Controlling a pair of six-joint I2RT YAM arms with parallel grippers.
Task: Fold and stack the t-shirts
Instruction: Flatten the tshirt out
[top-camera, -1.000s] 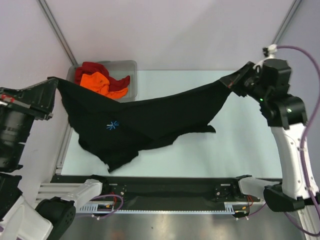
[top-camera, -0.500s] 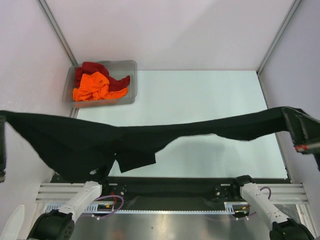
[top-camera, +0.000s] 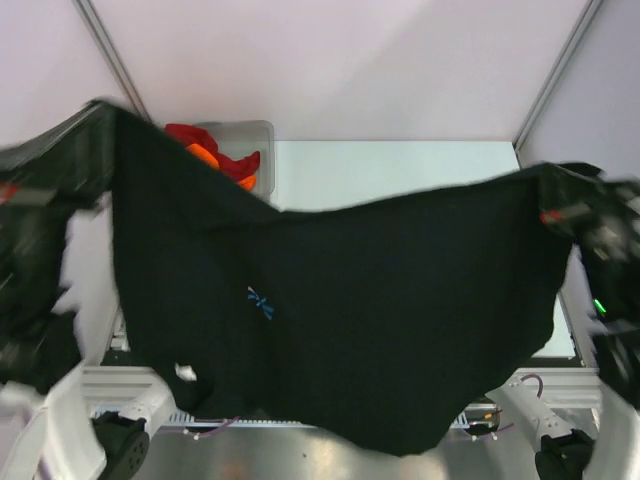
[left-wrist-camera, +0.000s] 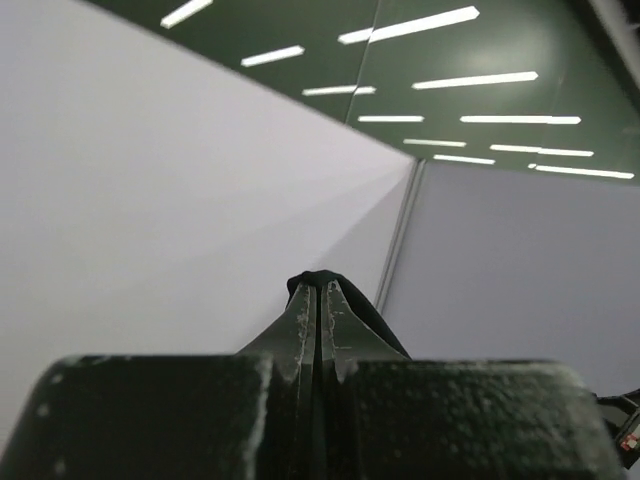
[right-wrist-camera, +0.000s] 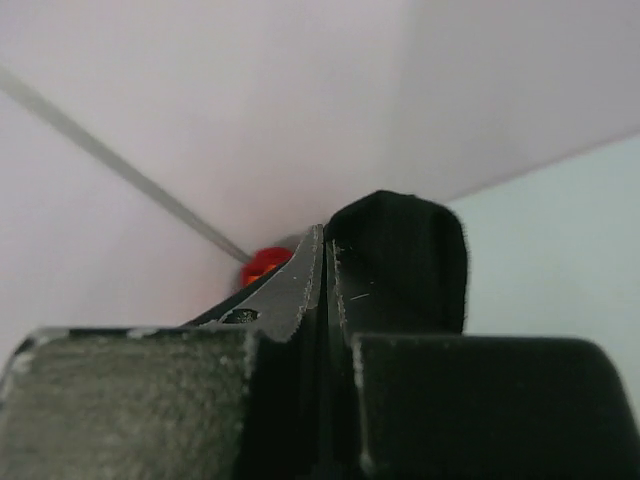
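We hold the black t-shirt (top-camera: 350, 330) spread in the air, left gripper (left-wrist-camera: 318, 300) and right gripper (right-wrist-camera: 325, 262) each pinching its cloth; next, we lay it flat on the table (top-camera: 400, 170).

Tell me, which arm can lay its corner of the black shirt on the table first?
Probably right: the right pincer grips the black shirt near the table's edge; the left pincer seems out past the bin.

Matt black cloth t-shirt (top-camera: 350, 330); clear plastic bin (top-camera: 262, 135)
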